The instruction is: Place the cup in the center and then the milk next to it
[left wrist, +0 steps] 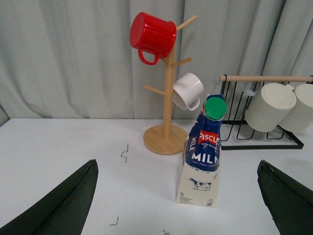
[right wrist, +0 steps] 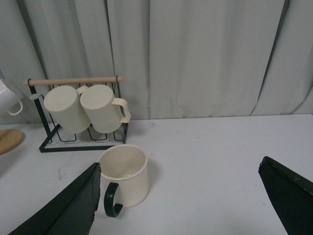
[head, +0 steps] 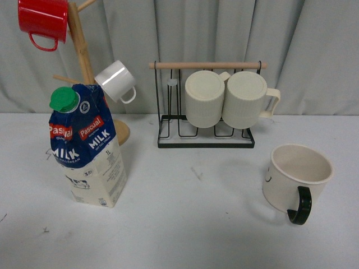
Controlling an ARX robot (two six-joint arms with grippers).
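While grey curtains (head: 314,45) hang behind the pale, scuffed bench (head: 185,224), the cup (head: 294,179) stands upright at its right, the milk (head: 90,151) at its left, well apart; left gripper (left wrist: 177,164) and right gripper (right wrist: 181,162) show jaws wide, empty.

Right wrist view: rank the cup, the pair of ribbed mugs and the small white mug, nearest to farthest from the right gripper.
1. Cup: on the table just ahead of the right gripper, beside one finger.
2. Ribbed mugs: hanging on the rack behind the cup.
3. White mug: cut off at the frame edge, beyond the rack's far end.
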